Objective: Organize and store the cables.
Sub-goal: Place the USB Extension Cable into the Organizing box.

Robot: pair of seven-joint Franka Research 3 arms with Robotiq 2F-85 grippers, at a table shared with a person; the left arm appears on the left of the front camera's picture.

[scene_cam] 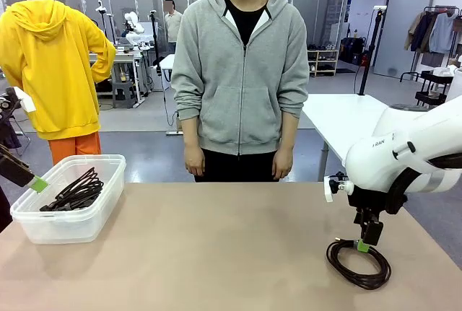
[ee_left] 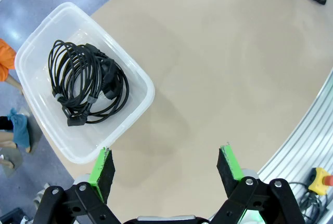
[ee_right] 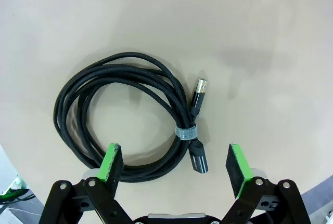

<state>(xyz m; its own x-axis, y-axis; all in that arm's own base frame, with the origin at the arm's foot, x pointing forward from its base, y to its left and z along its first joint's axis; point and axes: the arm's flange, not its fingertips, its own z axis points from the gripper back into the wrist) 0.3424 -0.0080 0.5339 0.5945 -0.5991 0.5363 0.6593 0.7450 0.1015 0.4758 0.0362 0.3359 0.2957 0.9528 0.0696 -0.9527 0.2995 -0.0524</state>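
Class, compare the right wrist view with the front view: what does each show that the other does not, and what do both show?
Right wrist view alone: a close view of the coiled cable's grey tie band and metal plug tip, seen between the open right claw.

Front view alone: a person in a grey hoodie across the table, and a clear plastic bin holding coiled cables.

Both: the same black coil under the right claw on the tan table.

I count one clear plastic bin (scene_cam: 68, 228), a bundle of coiled cables (ee_left: 86, 81) inside it whose number I can't separate, and one coiled cable (ee_right: 125, 115) on the tabletop (scene_cam: 216, 253).
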